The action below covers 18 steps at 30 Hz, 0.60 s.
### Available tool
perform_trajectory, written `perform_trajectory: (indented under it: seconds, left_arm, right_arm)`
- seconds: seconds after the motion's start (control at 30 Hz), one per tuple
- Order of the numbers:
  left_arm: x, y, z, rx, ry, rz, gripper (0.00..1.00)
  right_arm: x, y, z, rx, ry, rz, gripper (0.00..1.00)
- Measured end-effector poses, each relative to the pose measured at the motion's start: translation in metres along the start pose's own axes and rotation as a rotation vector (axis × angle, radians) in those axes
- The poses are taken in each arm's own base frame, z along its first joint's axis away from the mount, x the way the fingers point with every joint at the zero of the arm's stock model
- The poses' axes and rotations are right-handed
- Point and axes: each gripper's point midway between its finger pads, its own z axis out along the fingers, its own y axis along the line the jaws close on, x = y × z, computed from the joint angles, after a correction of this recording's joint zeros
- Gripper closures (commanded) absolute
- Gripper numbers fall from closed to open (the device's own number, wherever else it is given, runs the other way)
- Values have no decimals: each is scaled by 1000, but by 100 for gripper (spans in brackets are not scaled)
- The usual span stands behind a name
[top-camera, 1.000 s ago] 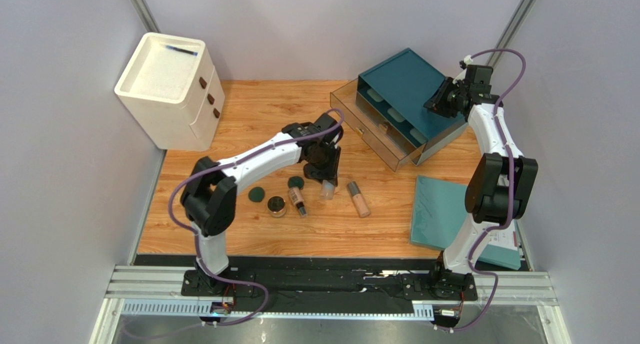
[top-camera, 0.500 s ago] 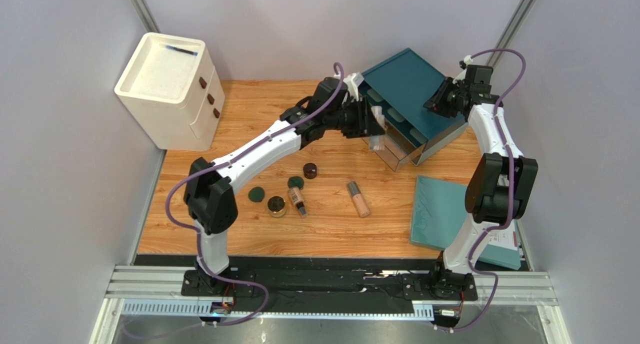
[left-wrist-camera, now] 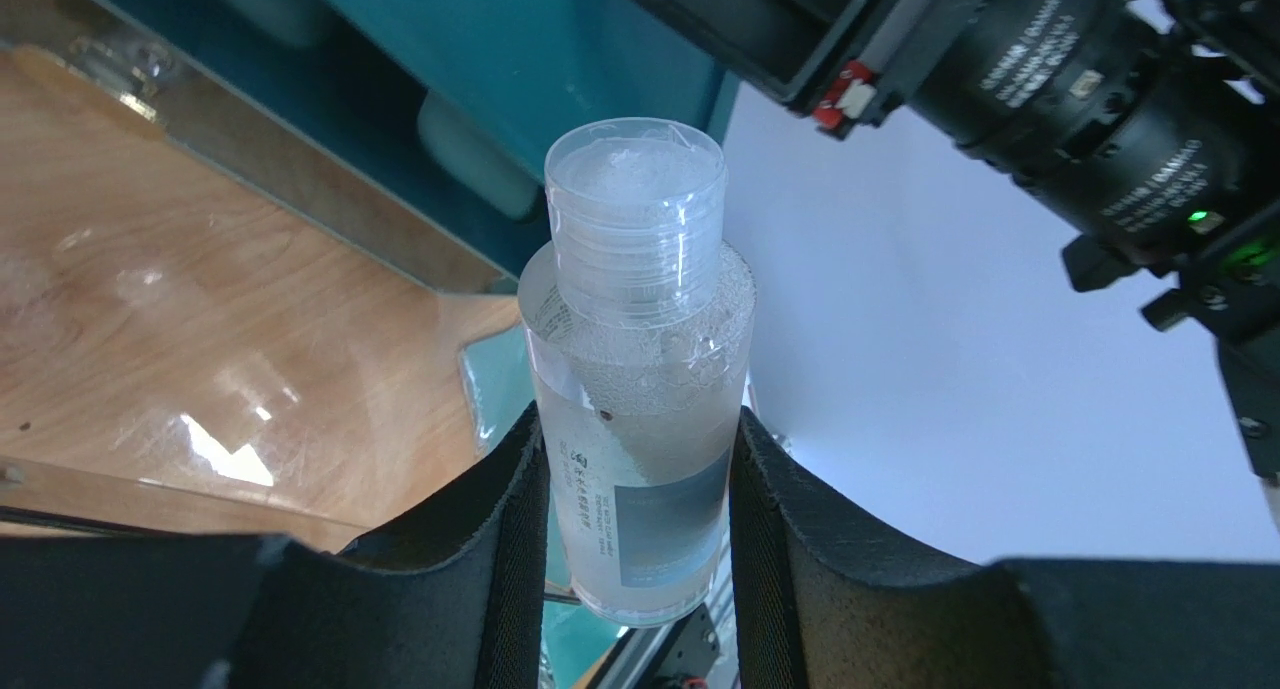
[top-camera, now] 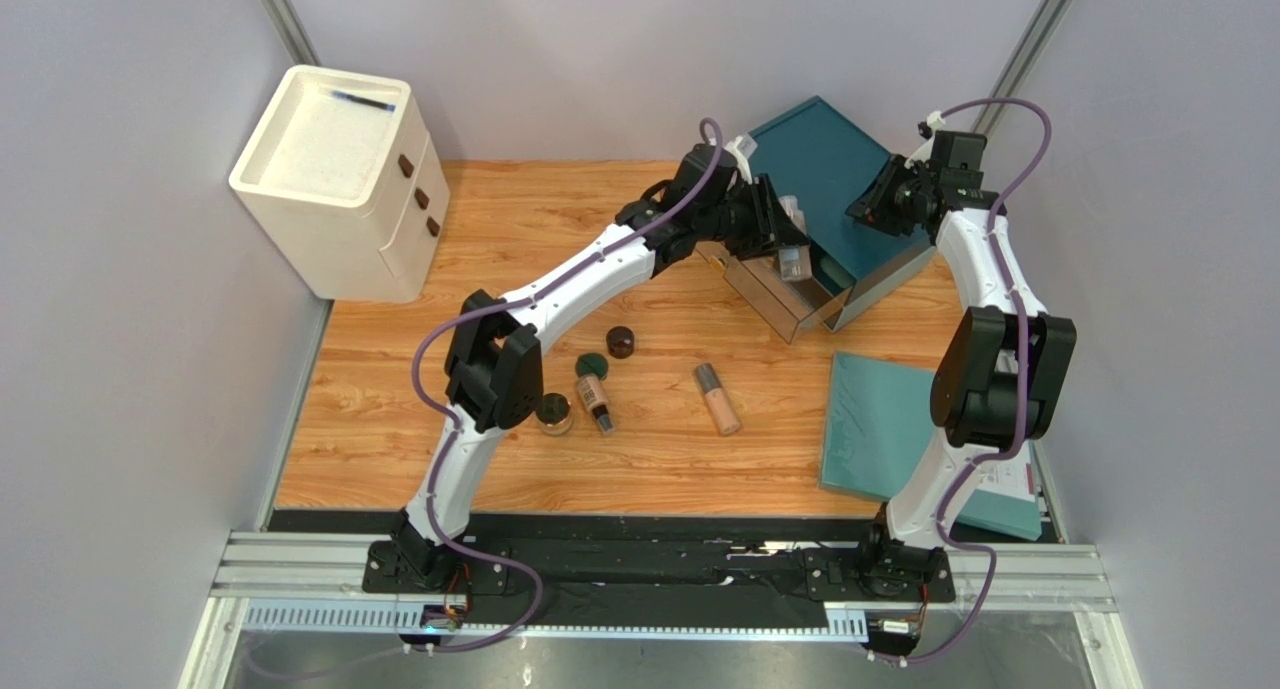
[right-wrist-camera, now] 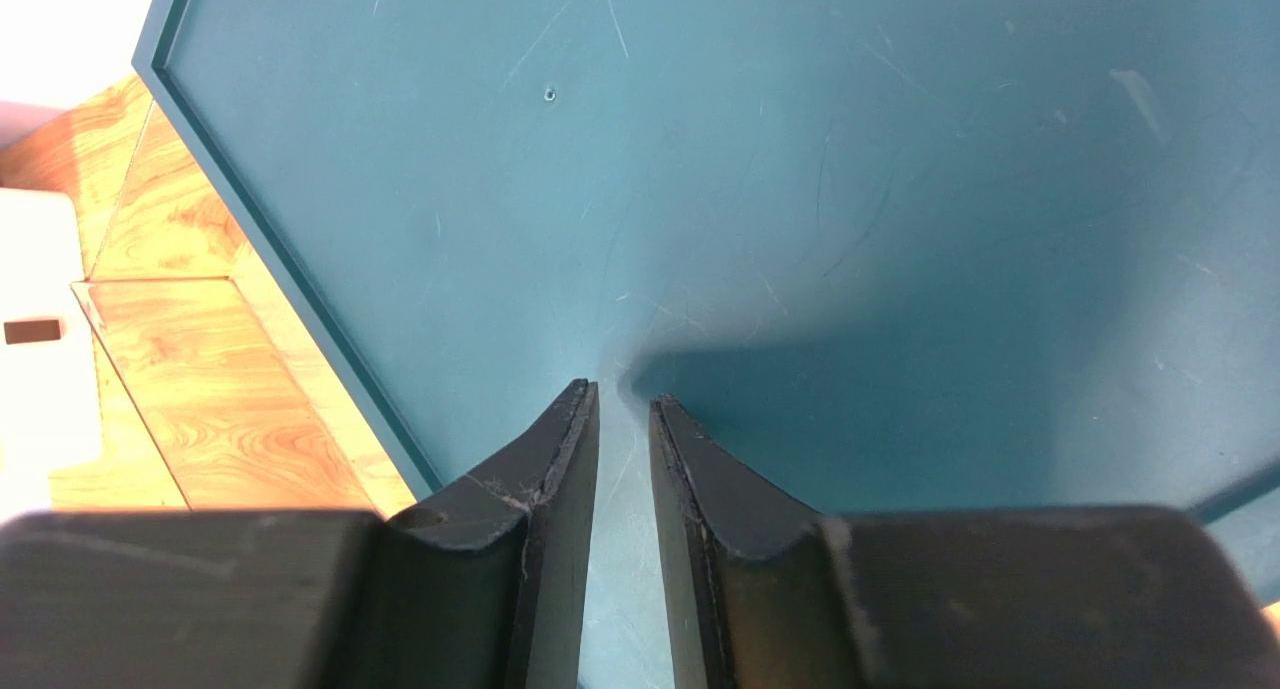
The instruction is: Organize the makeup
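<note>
My left gripper point(top-camera: 784, 242) is shut on the clear bottle point(left-wrist-camera: 639, 404), pads on both sides of its body and its cap pointing away. It hangs over the pulled-out smoky drawer point(top-camera: 763, 296) of the teal drawer box point(top-camera: 819, 149). On the wood lie the peach tube point(top-camera: 718, 398), a small brown bottle point(top-camera: 597, 401), a dark round jar point(top-camera: 619, 341), a second jar point(top-camera: 555, 412) and a dark green disc point(top-camera: 591, 367). My right gripper point(right-wrist-camera: 619, 397) rests tip-down on the teal box's top, jaws a narrow gap apart with nothing between them.
The white drawer cabinet point(top-camera: 338, 179) stands at the back left. A flat teal panel point(top-camera: 879, 419) lies at the right, beside the right arm's base. The left arm's elbow point(top-camera: 496, 374) hangs over the left end of the makeup row.
The left arm lifted the clear bottle from among the makeup and carried it up and right to the teal box's open drawer. The right arm stayed put.
</note>
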Motion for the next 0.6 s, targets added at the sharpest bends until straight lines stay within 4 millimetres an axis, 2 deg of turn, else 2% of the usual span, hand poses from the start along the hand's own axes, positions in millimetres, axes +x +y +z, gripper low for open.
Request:
perform_trajectory:
  seconds: [0.03,0.1,0.2,0.37,0.4,0.6]
  left_arm:
    - [3,5,2,-11,9,-12,62]
    - [7,10,3,-24,22,-24,59]
    - [11,16,6,-33,34,-34,49]
    - [14,22,12,-46,47,-43,40]
    - [14,24,12,-50,48,-45,31]
    - [6,31,10,-65,37,-50,30]
  right_arm:
    - [0,0,0,0,0,0,72]
    - [0,0,0,-2,0,-2,72]
    - [0,0,0,-3,1,-2,72]
    - [0,0,0,-3,1,-3,72]
    - [0,0,0,-3,1,-3,72]
    - [2,3,1,-20,8,-4,72]
